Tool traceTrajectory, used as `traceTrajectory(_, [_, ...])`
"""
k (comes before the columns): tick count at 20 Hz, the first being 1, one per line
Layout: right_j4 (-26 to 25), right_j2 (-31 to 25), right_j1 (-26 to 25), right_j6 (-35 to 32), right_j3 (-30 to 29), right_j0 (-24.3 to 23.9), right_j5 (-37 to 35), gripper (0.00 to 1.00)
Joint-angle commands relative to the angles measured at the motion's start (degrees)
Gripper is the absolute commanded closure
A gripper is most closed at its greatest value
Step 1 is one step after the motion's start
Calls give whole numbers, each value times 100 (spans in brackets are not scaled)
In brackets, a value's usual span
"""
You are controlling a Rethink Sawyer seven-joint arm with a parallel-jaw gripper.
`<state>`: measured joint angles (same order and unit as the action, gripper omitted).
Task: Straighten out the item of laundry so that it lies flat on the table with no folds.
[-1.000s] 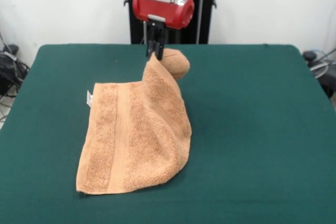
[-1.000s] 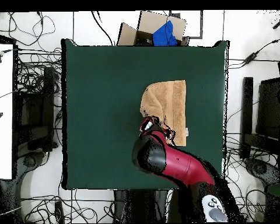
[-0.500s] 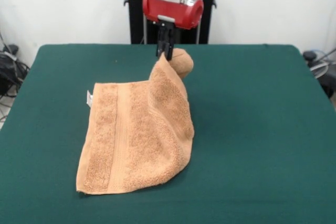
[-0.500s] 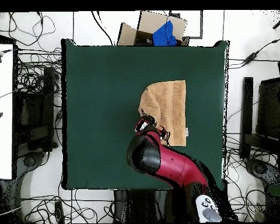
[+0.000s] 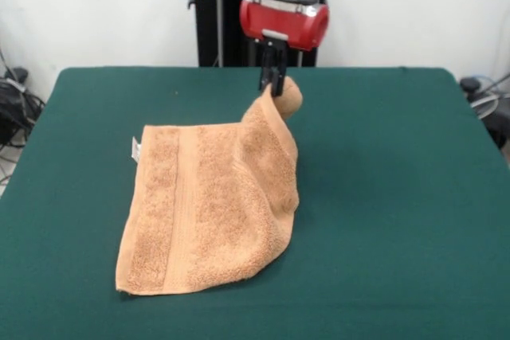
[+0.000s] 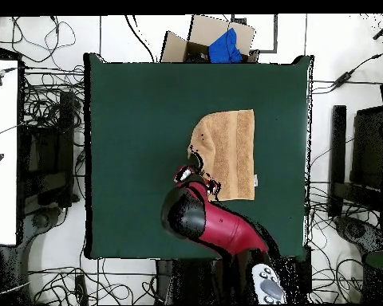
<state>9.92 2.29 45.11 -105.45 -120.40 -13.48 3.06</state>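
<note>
Over the far middle of the table (image 5: 414, 197), we see the gripper (image 5: 272, 85) pinching a raised corner of the towel (image 5: 207, 205), whose left part lies flat with its tag at the left edge. We judge the fold wants carrying rightward, kept low and taut, before letting go so no crease remains.

Rough terry-cloth towel (image 5: 211, 205) on a matt, cloth-like green table (image 5: 398, 197).

white wall (image 5: 96, 13) behind; tangled cables (image 6: 47, 135) on pale floor; possibly cardboard box (image 6: 207, 38).
</note>
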Motion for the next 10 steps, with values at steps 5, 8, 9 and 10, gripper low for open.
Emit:
traceTrajectory(5, [651,-464,-219,-1944,-430,273,459,100])
traceTrajectory(8, [785,-476,-280,-1981,-425,355,541,100])
traceTrajectory(9, [836,-468,-293,-1992,-420,392,556,100])
traceTrajectory(10, [886,-461,-306,-2003,-414,430,572,100])
